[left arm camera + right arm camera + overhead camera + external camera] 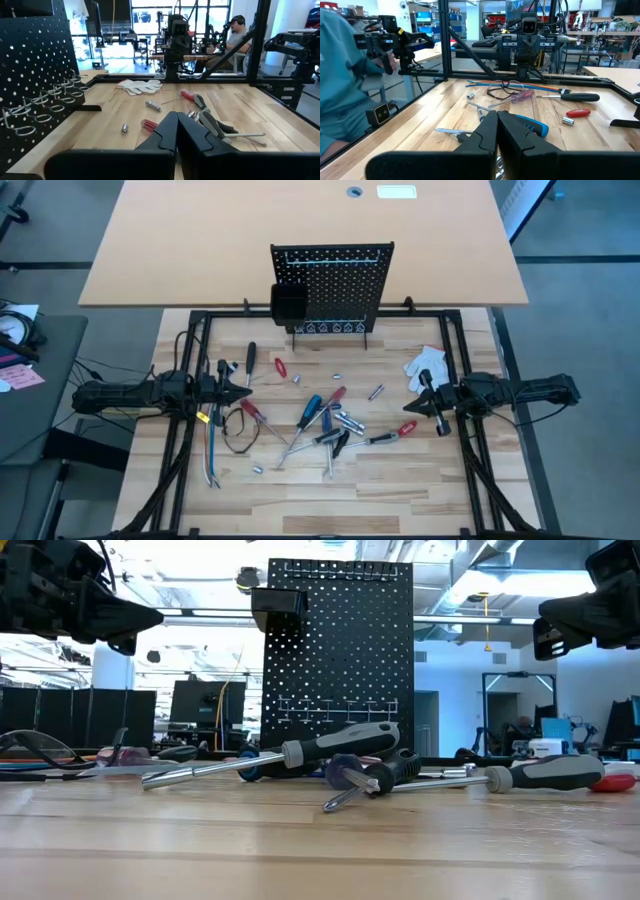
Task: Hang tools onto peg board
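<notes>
So the tools (325, 425) are all lying loose in a heap around the middle of the counter (400, 480): screwdrivers with red, blue and black handles crossing each other, plus a few small silver bits scattered around them. None of them is on the peg board (335, 285) yet. The board stands upright at the far edge of the counter, black bin on its left side, rail along the top, a row of wire loops low down, all bare from what I can see.

The left gripper (240, 392) hangs above the counter on the left side of the heap, fingers pressed fully together with nothing between them. The right gripper (428, 402) mirrors it on the right side, fingers also closed and empty, just beside a white glove (425, 363). A bundle of loose cables (215, 435) lies near the left arm.

My read: this is the very start, no tool picked. Next move needs one gripper to spread its fingers, drop onto a handle that isn't buried under another, probably one at the edge of the heap, then carry it back to the board. The crossed handles look like the tricky part.
</notes>
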Robot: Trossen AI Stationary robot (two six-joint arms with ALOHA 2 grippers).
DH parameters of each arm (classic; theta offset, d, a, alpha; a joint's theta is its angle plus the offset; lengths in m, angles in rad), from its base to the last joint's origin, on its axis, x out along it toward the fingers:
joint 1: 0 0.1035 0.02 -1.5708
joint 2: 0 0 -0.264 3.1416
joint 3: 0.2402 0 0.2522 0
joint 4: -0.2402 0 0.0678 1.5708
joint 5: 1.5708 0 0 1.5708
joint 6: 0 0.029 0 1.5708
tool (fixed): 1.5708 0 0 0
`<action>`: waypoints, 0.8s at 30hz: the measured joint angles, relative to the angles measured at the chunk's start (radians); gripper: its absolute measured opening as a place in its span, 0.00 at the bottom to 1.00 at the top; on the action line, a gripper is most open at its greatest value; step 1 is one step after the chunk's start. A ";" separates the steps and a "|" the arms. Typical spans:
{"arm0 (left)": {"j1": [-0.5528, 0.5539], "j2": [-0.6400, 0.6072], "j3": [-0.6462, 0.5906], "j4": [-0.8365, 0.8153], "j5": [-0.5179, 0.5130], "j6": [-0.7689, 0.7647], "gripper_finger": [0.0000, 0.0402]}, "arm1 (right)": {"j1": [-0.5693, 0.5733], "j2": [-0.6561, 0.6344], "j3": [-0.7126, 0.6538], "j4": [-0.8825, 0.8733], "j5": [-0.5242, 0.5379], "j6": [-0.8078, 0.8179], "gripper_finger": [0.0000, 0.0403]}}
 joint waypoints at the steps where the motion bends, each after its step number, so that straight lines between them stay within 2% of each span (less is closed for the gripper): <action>1: 0.000 0.000 0.000 0.001 0.000 -0.002 0.00 | 0.000 0.000 0.000 0.000 0.000 0.000 0.04; 5: 0.000 0.000 0.000 0.001 0.000 -0.088 0.00 | 0.000 0.000 0.000 0.000 0.000 0.000 0.04; 8: 0.000 0.000 0.000 0.006 -0.006 -0.283 0.00 | 0.000 0.000 0.000 0.000 0.000 0.000 0.04; 10: 0.000 0.001 0.000 0.024 -0.062 -0.359 0.00 | 0.000 0.000 0.000 0.000 0.000 0.000 0.04; 13: 0.000 0.001 0.000 0.021 -0.148 -0.372 0.00 | 0.000 0.000 0.000 0.000 0.000 0.000 0.04; 21: 0.000 0.000 0.000 0.039 -0.164 -0.371 0.00 | 0.000 0.000 0.000 0.000 0.000 0.000 0.04; 24: -0.007 0.008 0.016 0.023 -0.164 -0.313 0.00 | 0.000 0.000 0.000 0.000 0.000 0.000 0.04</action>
